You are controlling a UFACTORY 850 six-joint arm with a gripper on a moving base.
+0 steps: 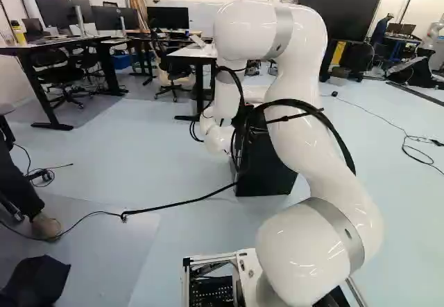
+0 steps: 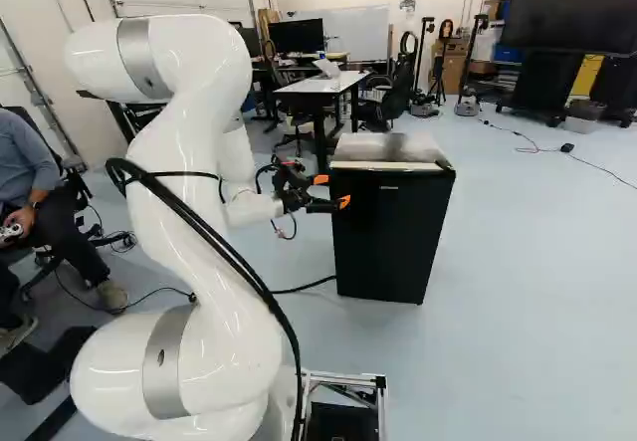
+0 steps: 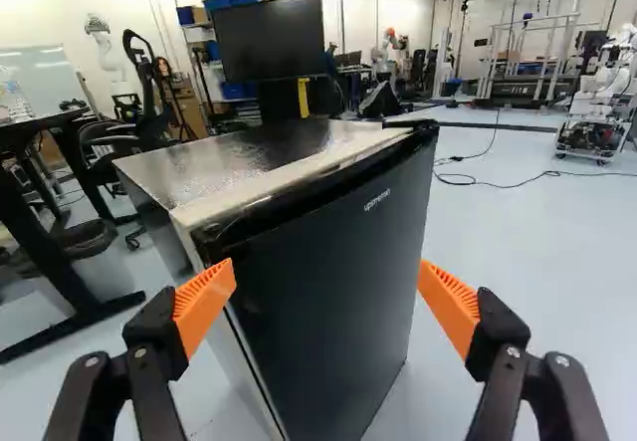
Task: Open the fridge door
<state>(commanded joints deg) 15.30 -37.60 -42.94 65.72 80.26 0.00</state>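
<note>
1. One small black fridge (image 2: 386, 237) stands upright on the pale blue floor (image 2: 508, 302), ahead of the arm (image 2: 204, 172). Right base view: just right of the fingers (image 2: 343, 202). Left base view: partly hidden behind the arm.
2. Fridge door (image 3: 328, 292) lies closed along the front of the cabinet. Dark, smooth face; pale strip along the front of the glossy top (image 3: 239, 167).
3. Fingers spread wide, a broad gap between their orange pads (image 3: 204, 302); they have hold of nothing. Wrist view: door seen beyond and between them, one pad overlapping the door's upper corner, the other out past its far edge. Contact with the fridge cannot be told.
4. White arm, black cables (image 2: 224, 247) strapped along it; it bends over and reaches forward, bringing the fingers near the upper part of the door.
5. Black cord (image 1: 177, 203) runs across the floor toward the fridge's foot, seen in the left base view.
6. Behind the fridge, right base view: white-topped counter (image 2: 309, 87) with an open laptop (image 2: 326, 68) on it, black office chair (image 2: 398, 93) beside it.
7. Wrist view: large dark screen (image 3: 269, 38) beyond the fridge; another robot (image 3: 602, 93) well apart, across the floor.
</note>
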